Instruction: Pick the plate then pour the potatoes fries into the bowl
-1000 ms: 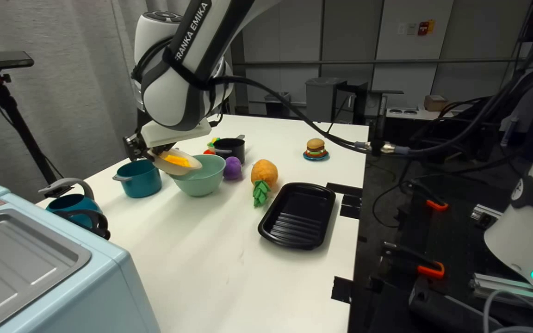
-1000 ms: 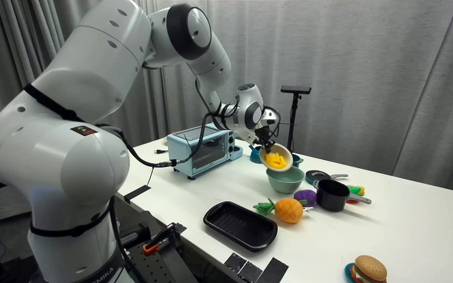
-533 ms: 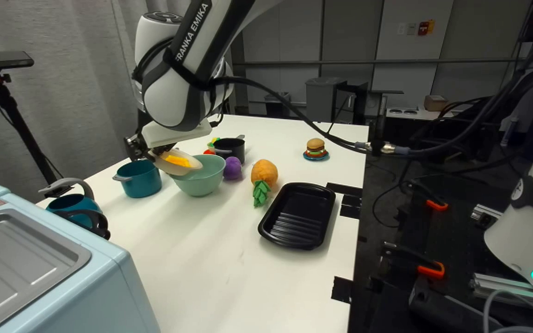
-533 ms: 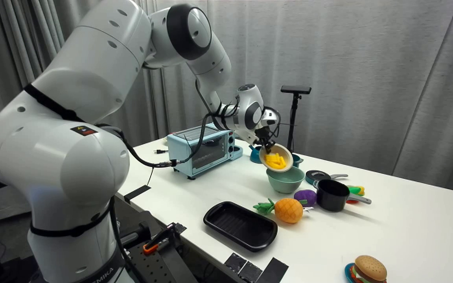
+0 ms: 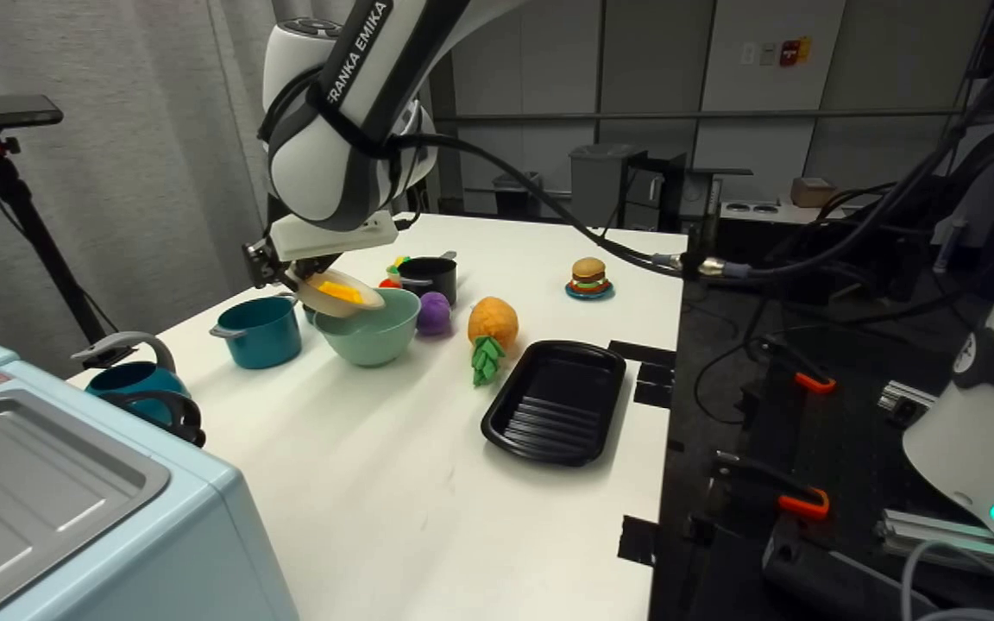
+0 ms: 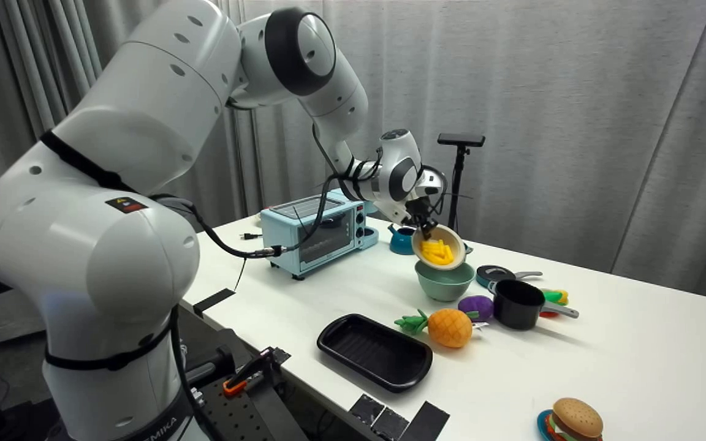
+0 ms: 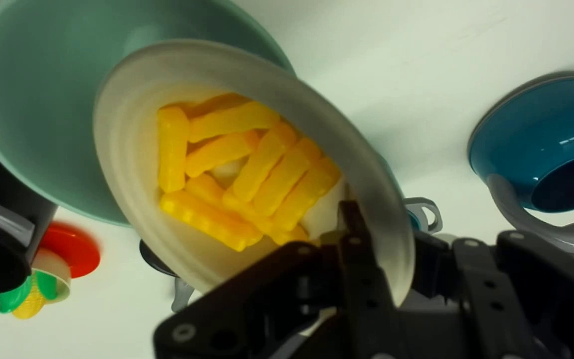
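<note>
Here, the tilted plate (image 7: pixel 127 149) partly conceals the bowl (image 7: pixel 43 114), which the wrist view crops; contact between them is indeterminate. The tool (image 6: pixel 428 230) is clamped on the plate's rim; the plate holds the fries (image 7: pixel 263 164). Grey curtains (image 6: pixel 573 153) hang behind the white surface (image 6: pixel 635 343).

"What did the wrist view lose?"

"Part of the bowl (image 7: pixel 28 109), hidden by the plate (image 7: pixel 130 134) and cropped at the top. The teal kettle (image 7: pixel 531 149) ran off to the right."

"And the gripper (image 7: pixel 381 234)?"

"Blurred, cut by the bottom edge."

"Elsewhere?"

"In an exterior view, 2 edges cropped the oven (image 5: pixel 204 535); in an exterior view, the bottom edge clipped the burger toy (image 6: pixel 580 418)."
</note>
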